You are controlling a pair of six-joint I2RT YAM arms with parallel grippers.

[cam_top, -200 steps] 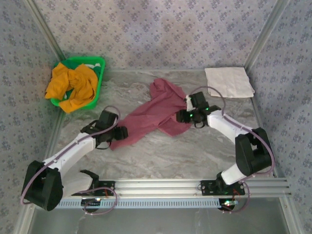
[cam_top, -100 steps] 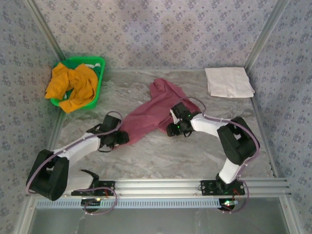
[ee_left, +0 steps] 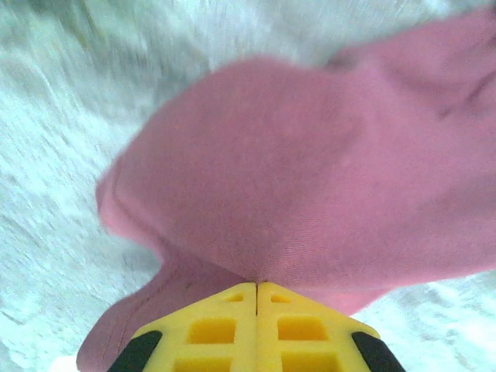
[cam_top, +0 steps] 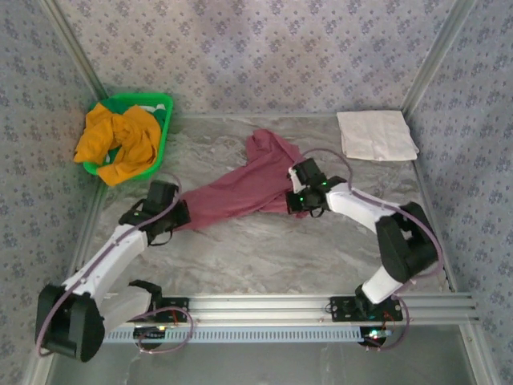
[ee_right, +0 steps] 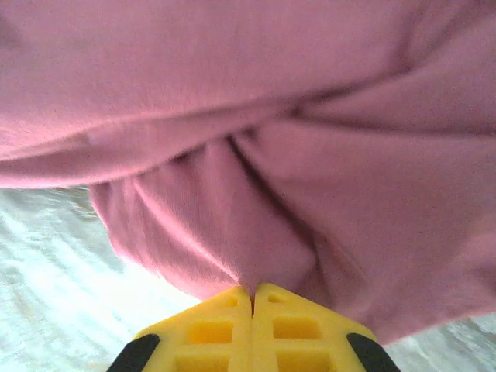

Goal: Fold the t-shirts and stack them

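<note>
The maroon t-shirt (cam_top: 240, 191) lies crumpled and drawn out in a diagonal band across the marble table (cam_top: 264, 257). My left gripper (cam_top: 178, 216) is at its lower-left end, shut on a fold of the cloth. In the left wrist view the yellow fingertips (ee_left: 256, 285) meet with maroon cloth (ee_left: 310, 170) pinched at their tips. On the shirt's right edge my right gripper (cam_top: 295, 200) is shut on a bunch of fabric. The right wrist view shows the cloth (ee_right: 271, 116) nipped between the closed tips (ee_right: 253, 290). The mustard-orange t-shirt (cam_top: 120, 143) is heaped in the basket.
The green plastic basket (cam_top: 164, 104) stands at the back left by the wall. A folded white cloth (cam_top: 377, 134) lies at the back right. Metal frame rails run along the table's sides and near edge.
Both grippers have closed on the maroon shirt. The left gripper has drawn back to the left and the right one has shifted slightly down and left.
</note>
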